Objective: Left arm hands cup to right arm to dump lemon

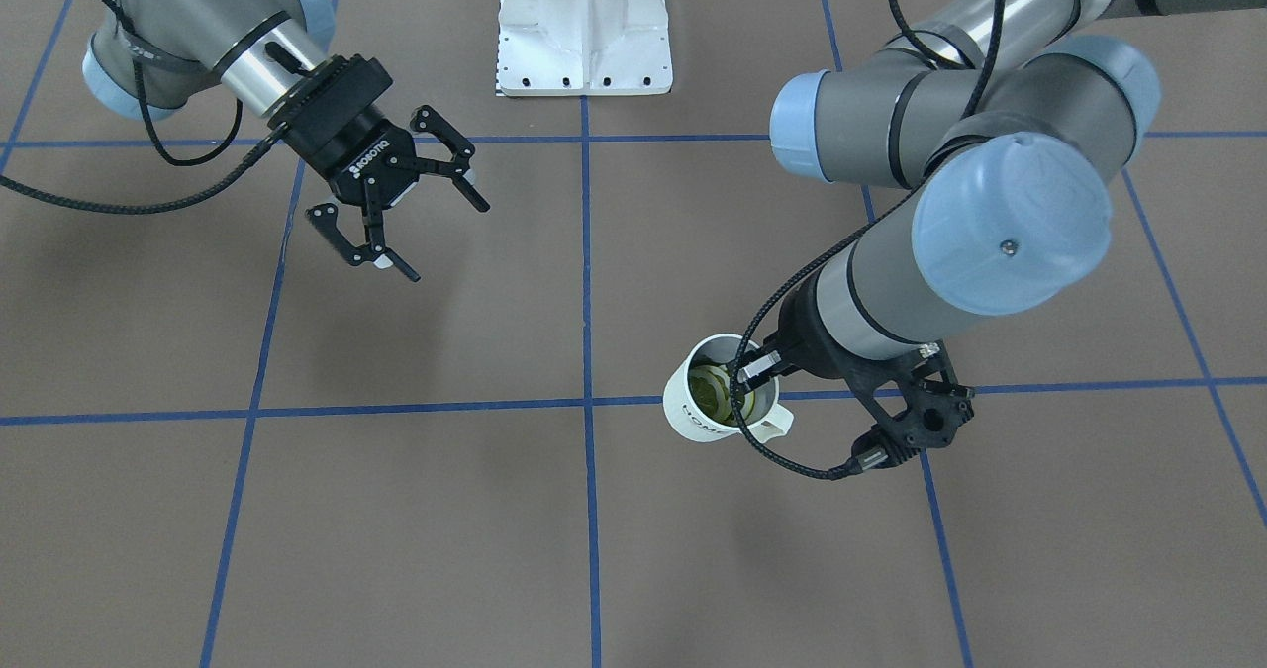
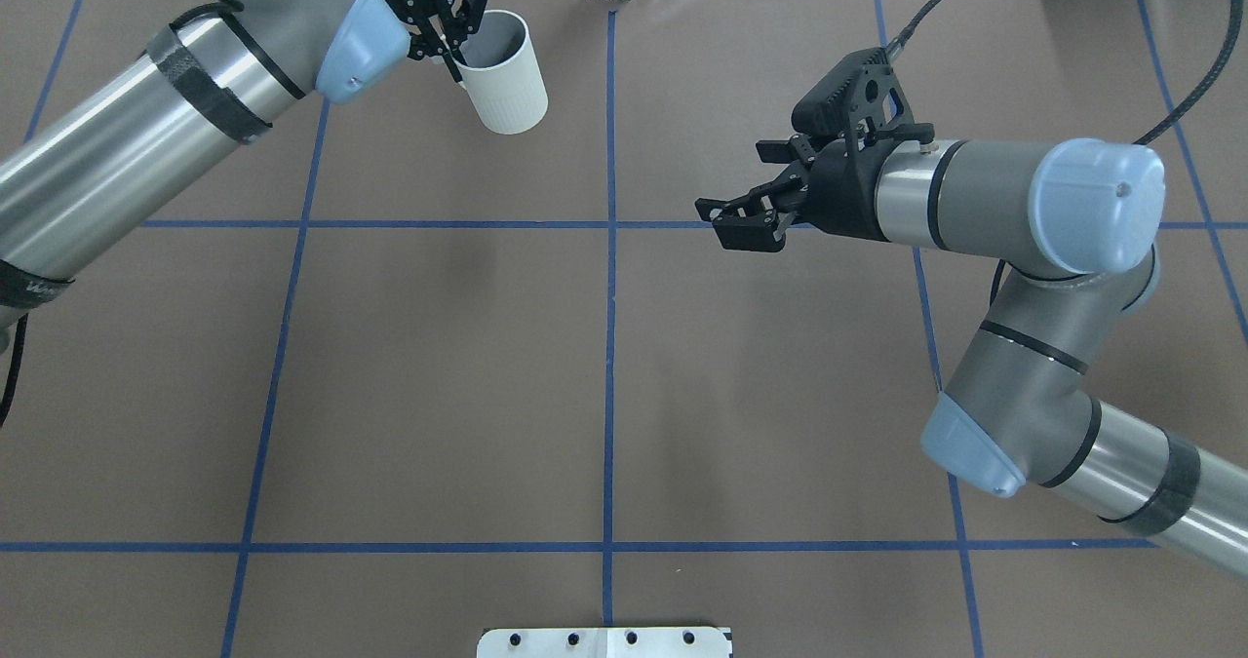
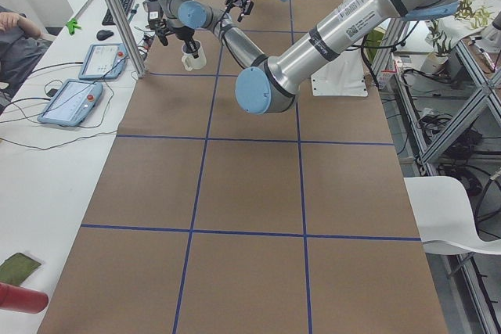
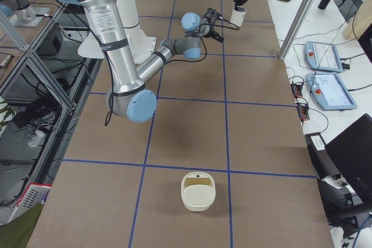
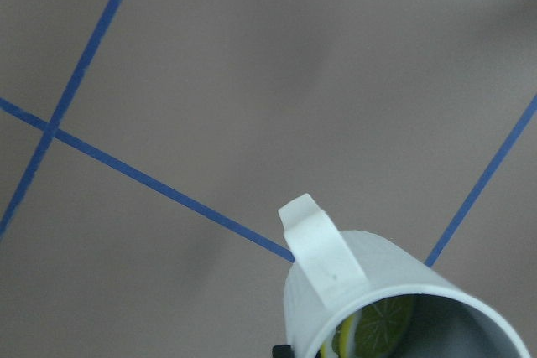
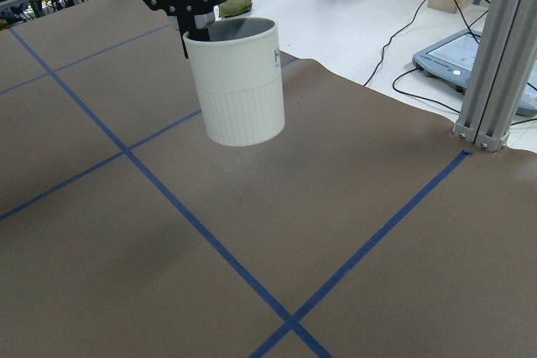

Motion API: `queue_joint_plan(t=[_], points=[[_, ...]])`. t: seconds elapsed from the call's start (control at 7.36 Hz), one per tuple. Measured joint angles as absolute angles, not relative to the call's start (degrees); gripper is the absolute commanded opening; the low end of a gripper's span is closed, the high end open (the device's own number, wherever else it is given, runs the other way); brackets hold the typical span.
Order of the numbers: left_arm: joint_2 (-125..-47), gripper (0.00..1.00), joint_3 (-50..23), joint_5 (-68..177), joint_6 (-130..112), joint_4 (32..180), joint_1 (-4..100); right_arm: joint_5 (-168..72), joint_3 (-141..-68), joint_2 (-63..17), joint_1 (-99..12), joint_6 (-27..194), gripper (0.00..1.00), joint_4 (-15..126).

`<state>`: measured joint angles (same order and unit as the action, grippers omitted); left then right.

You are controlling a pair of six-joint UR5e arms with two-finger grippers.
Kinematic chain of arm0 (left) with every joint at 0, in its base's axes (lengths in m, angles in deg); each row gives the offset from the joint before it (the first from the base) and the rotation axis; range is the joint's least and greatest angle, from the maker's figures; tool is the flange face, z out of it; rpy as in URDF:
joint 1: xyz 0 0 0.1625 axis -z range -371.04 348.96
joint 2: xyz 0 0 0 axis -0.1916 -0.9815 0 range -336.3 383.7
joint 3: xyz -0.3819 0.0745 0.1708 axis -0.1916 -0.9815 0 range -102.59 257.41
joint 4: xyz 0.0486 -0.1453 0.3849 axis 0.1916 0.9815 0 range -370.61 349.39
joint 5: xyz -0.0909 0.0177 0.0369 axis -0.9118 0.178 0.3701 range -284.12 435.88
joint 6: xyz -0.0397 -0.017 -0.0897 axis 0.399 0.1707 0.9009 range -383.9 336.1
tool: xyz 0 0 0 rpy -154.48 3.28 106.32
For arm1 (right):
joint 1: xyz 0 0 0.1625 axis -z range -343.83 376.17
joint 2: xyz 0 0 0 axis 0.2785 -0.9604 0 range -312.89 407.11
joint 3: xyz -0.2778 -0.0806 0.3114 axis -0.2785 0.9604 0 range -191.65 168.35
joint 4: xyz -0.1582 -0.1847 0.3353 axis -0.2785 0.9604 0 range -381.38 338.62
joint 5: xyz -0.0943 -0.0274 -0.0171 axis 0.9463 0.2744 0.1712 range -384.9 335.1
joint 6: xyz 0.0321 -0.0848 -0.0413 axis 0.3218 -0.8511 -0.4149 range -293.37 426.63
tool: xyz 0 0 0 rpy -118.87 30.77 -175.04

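Left gripper (image 1: pixel 749 375): clamped on the rim of the cup (image 1: pixel 715 401), one finger inside the mouth and one outside, close to the handle (image 1: pixel 778 421).
Cup: a white mug held clear of the table (image 1: pixel 396 510), mouth up, with a faint shadow on the brown surface beneath it in the right wrist view. The black lettering (image 1: pixel 702 417) faces the front camera.
Lemon slice (image 1: pixel 710 389): inside the cup, lying against the inner wall. The left wrist view shows its yellow-green segments just under the rim (image 5: pixel 383 324).
Cup's place: over the far side of the table from the robot, in the left arm's half, near a blue tape line.
Right gripper (image 1: pixel 447 240): fingers spread apart with nothing between them, "ROBOTIQ" lettering visible on the body. It points towards the cup but is well apart from it.
Right wrist view: the cup (image 6: pixel 239 81) hangs from the left gripper (image 6: pixel 197 29) ahead of the camera.
Table: brown sheet with a blue tape grid, and the robot's white base plate (image 1: pixel 584 30) at its edge.
Cream container (image 4: pixel 198 191): stands on the table at the right-hand end, far from both grippers.
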<state>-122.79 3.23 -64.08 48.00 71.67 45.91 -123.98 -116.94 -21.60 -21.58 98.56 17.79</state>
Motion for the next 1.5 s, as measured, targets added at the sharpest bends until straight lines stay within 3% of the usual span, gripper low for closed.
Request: queue_joint_plan(t=[1.5], points=[[-126.40,0.00,2.89,-74.88,65.23,78.39,38.83,-116.81,-115.91,-20.39,-16.75,98.71,0.98,17.74]])
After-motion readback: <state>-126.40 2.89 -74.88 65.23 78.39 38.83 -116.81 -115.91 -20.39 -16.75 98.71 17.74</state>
